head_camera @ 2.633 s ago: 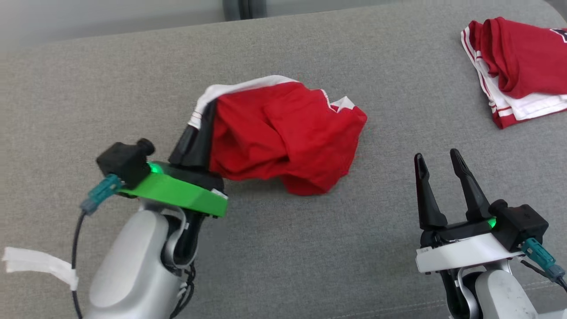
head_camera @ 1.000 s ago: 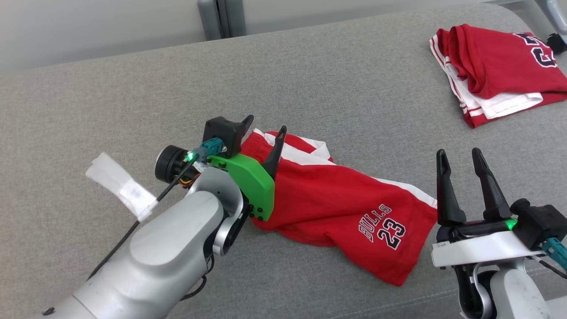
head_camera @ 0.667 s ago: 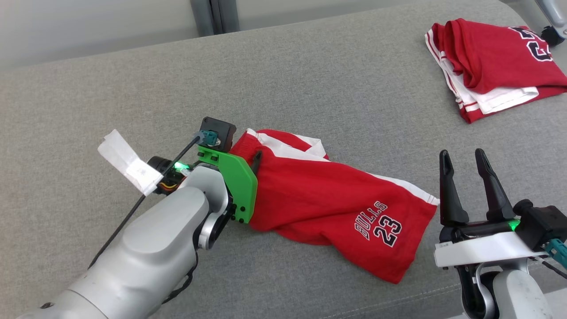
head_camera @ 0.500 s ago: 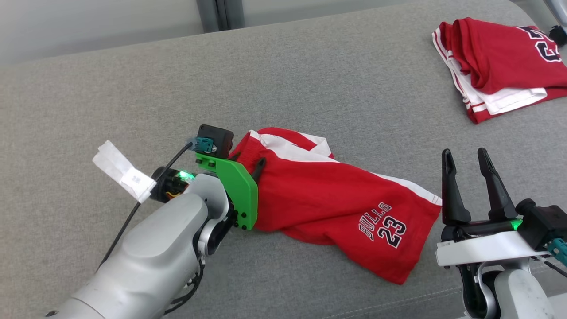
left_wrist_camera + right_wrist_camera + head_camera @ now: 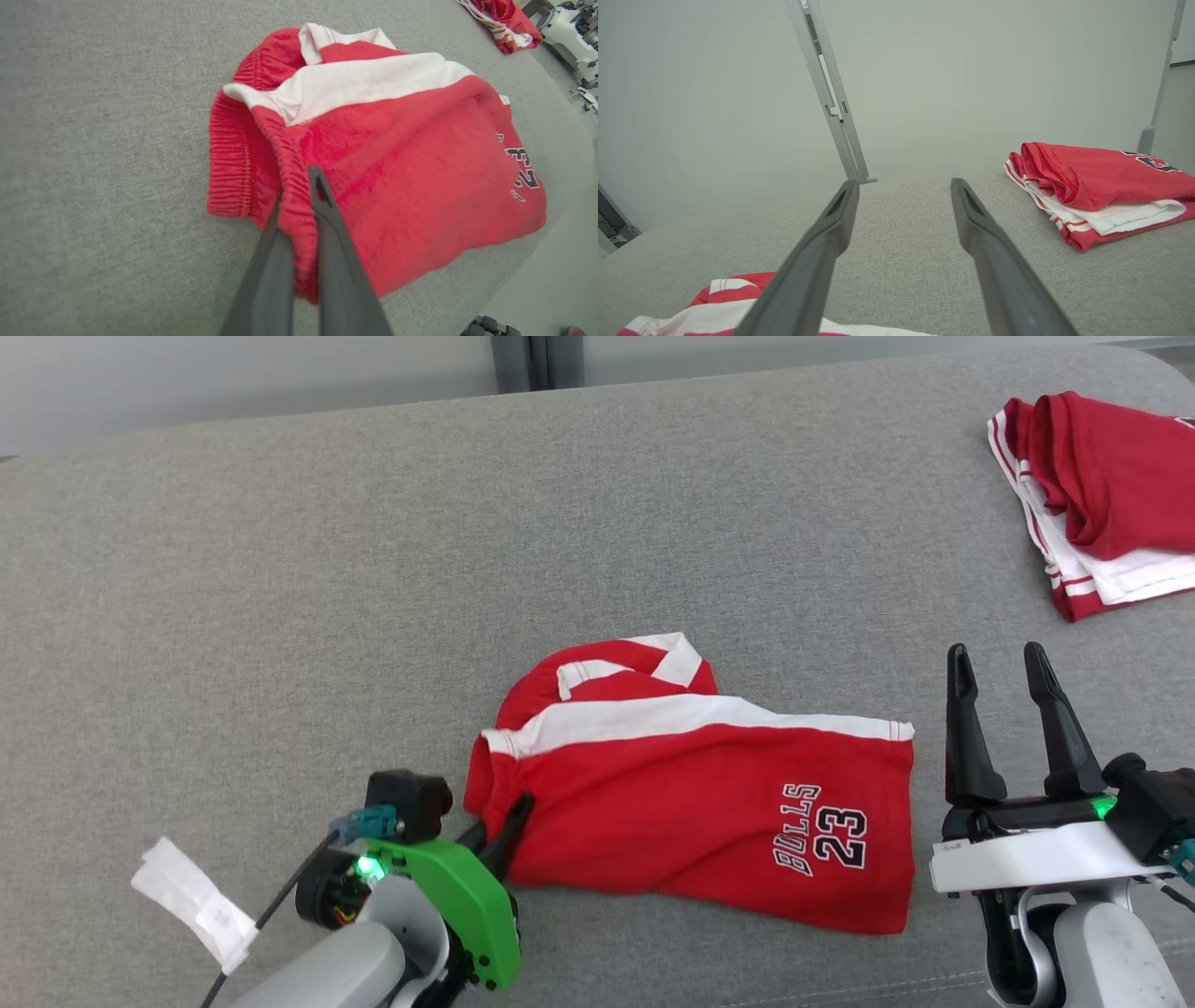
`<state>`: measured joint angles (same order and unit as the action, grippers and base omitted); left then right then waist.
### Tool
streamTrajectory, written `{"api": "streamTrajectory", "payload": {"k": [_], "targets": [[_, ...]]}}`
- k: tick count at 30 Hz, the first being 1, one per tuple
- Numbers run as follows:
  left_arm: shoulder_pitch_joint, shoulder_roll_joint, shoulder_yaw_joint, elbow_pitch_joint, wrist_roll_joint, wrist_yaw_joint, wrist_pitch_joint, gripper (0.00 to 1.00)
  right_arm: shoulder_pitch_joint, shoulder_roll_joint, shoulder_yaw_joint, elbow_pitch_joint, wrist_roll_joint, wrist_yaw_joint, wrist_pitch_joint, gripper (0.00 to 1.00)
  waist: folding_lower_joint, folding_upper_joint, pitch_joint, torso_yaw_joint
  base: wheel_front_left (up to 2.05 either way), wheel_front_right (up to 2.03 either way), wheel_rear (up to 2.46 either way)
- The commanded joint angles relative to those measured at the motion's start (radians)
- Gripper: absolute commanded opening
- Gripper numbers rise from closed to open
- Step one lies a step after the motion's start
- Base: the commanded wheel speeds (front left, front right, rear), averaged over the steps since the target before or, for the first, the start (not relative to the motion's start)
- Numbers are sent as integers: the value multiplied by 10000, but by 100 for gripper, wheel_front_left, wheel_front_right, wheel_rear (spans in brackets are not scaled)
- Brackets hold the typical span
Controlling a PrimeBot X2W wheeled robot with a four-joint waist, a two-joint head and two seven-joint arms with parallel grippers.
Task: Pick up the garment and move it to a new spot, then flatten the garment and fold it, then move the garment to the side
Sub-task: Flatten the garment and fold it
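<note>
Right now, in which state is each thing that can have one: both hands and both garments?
left hand: shut on the waistband edge of the red shorts.
right hand: open, holding nothing.
red shorts: lying on the grey cushion, partly spread, waistband bunched, print facing up.
second red garment: folded, lying at the far right, apart from both hands.

Grey fabric-covered surface with a rounded far edge. Near its front edge lie red basketball shorts, spread but rumpled at the waistband, white side stripe uppermost, "BULLS 23" print toward the right. Well apart, far right: folded red-and-white garments.
</note>
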<state>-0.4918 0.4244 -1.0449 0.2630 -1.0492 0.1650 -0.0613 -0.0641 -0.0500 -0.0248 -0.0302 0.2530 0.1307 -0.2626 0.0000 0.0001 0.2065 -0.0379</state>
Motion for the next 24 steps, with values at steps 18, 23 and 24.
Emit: {"api": "streamTrajectory", "payload": {"k": [18,23,24], "targets": [[773,1215,1384,-2297,-1817,510,512,100,-96,-13,144,13,-10,2,-24,100,0,-1,138,-363,0,0,0],[577,1270,1580,-2014,-1988,447,565,100,-105,-11,170,31,-12,2,-24,100,0,-1,244,-487,0,0,0],[548,1263,1603,-1975,-2010,427,563,98,-126,-13,174,36,-8,2,-24,100,0,-1,257,-502,0,0,0]]}}
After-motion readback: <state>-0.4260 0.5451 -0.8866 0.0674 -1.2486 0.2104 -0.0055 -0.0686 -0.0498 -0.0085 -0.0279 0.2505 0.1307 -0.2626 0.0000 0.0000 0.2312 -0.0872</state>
